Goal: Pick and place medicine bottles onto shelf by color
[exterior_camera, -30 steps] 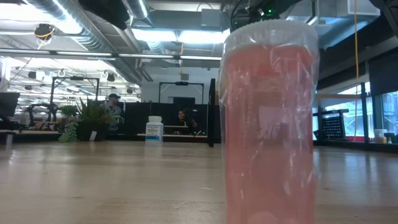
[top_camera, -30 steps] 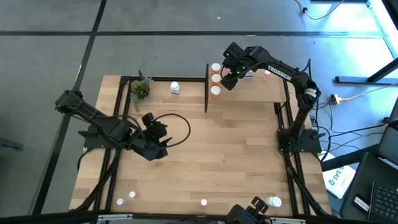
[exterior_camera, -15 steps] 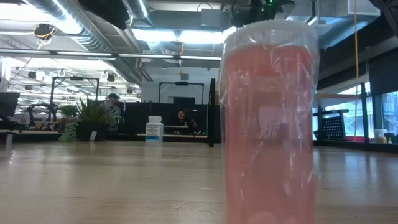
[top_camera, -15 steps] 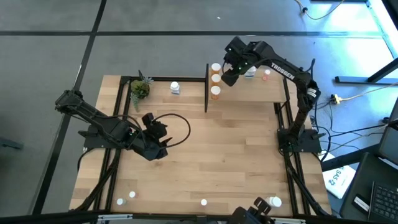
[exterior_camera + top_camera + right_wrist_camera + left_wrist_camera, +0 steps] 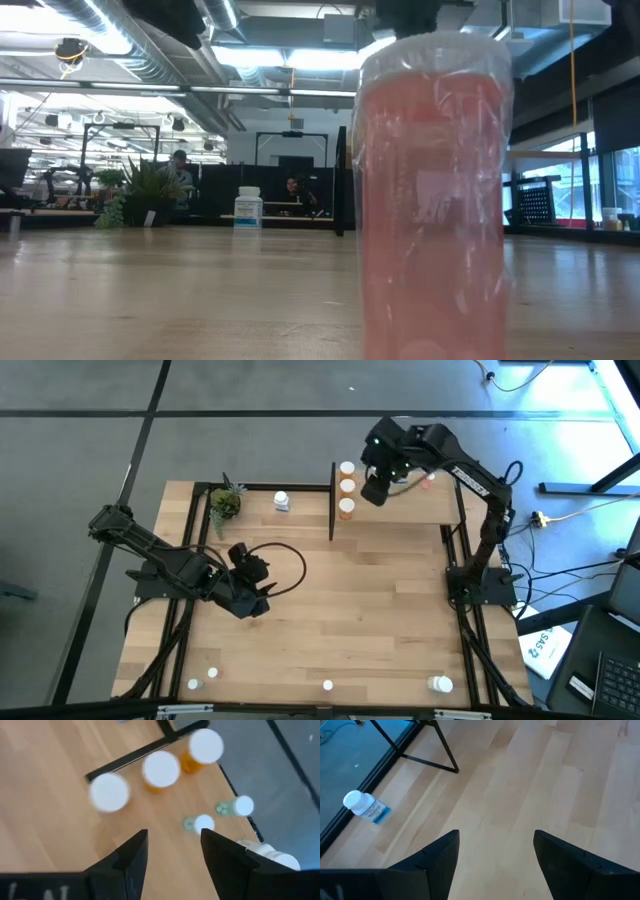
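The right gripper (image 5: 376, 490) hangs above the raised light-wood shelf on its black metal frame (image 5: 400, 508), its dark fingers (image 5: 131, 857) apart and empty. Just beside it, a row of three small orange bottles with white caps (image 5: 346, 485) stands along the shelf's left end, caps up; in the right wrist view two green bottles (image 5: 235, 807) stand near them, and a white bottle (image 5: 265, 851) stands at the shelf's edge. More bottles wait well apart on the wooden counter (image 5: 350, 610): a white one (image 5: 281, 501) near the small green plant (image 5: 225, 502), a few along the front edge (image 5: 200, 679), and a pinkish-red one (image 5: 432, 200) right before the low camera. The left gripper (image 5: 255, 598) rests over the counter, fingers (image 5: 440, 860) apart, holding nothing. These bottles look light, stiff and smooth, so they probably tip or roll easily; a squeeze across the round body just under the cap seems safest
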Controlling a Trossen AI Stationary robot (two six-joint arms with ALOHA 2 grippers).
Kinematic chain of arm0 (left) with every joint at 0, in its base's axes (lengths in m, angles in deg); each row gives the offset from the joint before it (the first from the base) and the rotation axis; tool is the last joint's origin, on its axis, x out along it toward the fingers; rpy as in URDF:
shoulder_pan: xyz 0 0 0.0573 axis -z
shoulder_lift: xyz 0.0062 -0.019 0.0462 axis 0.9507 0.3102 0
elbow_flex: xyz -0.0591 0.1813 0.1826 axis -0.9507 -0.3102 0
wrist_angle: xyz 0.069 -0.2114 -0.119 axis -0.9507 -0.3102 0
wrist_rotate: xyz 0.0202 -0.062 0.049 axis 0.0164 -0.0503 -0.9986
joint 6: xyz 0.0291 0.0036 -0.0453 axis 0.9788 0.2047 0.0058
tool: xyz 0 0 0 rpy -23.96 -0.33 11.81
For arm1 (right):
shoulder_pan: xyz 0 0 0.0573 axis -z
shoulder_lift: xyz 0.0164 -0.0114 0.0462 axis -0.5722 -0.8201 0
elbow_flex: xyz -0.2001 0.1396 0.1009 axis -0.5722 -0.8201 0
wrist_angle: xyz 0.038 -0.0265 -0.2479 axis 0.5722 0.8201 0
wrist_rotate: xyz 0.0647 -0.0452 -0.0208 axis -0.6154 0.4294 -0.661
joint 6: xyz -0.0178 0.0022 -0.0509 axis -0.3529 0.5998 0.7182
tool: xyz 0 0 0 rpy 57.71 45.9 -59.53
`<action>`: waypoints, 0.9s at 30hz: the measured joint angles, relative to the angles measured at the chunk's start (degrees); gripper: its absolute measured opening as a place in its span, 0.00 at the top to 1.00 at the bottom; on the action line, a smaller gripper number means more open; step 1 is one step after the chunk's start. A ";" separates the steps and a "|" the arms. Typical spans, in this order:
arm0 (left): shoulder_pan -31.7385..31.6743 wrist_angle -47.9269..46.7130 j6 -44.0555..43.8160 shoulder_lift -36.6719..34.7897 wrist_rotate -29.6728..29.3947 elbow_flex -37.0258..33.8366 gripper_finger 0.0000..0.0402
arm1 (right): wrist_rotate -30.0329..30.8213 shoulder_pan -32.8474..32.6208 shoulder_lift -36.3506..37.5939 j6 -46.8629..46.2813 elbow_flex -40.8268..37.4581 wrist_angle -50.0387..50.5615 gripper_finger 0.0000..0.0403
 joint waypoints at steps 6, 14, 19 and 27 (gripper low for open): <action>0.68 -0.49 -1.57 0.00 0.01 0.02 0.38 | 3.85 -7.86 4.27 0.62 -2.02 1.91 0.54; 2.42 -0.83 -6.17 0.00 2.35 0.01 0.38 | 5.56 -19.28 9.99 -0.04 -9.00 -0.45 0.54; 4.24 -0.85 -9.37 0.00 7.25 0.00 0.38 | 5.47 -25.88 13.90 0.00 -17.02 -5.26 0.54; 8.19 -0.81 -13.70 0.00 18.61 0.01 0.38 | -0.73 -35.49 17.86 1.15 -27.69 -17.00 0.54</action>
